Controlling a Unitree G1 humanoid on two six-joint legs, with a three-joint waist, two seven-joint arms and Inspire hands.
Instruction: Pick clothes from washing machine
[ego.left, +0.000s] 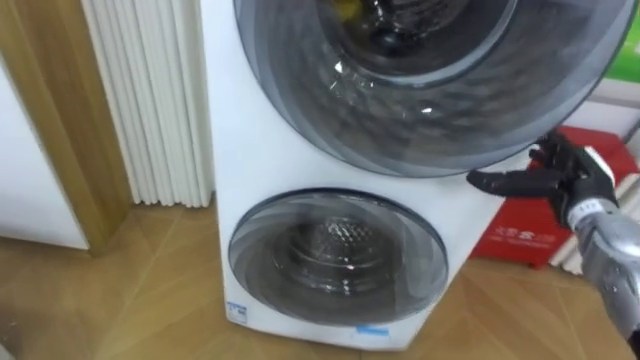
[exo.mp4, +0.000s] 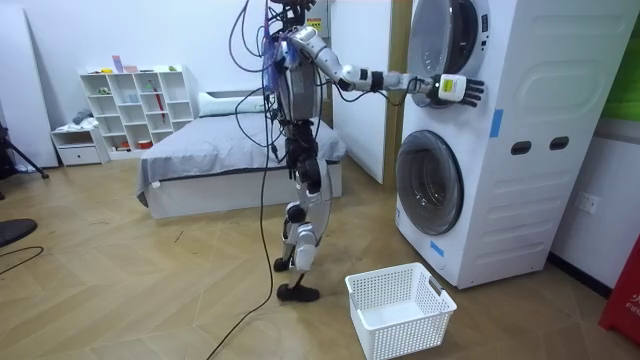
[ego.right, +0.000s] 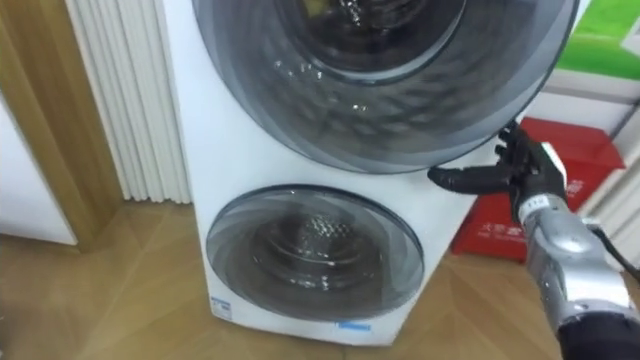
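The robot stands upright on the wooden floor in front of a tall white washing machine (ego.left: 245, 150) with two round doors stacked one above the other; its right arm reaches out towards the upper one. The right hand (ego.left: 575, 175) is released, with straight, spread fingers (ego.left: 500, 182) pointing along the lower right rim of the large smoke-tinted upper door (ego.left: 420, 110), just beside it; whether they touch it cannot be told, and the hand holds nothing. A small yellow patch (ego.left: 345, 8) shows through the upper glass, inside the drum; whether it is clothing cannot be told. The smaller round lower door (ego.left: 335, 260) is shut, with the metal drum visible behind it. A white lattice plastic basket (exo.mp4: 400, 310) sits on the floor near the machine's foot; a red box (ego.left: 535, 225) stands beside the machine, behind the hand.
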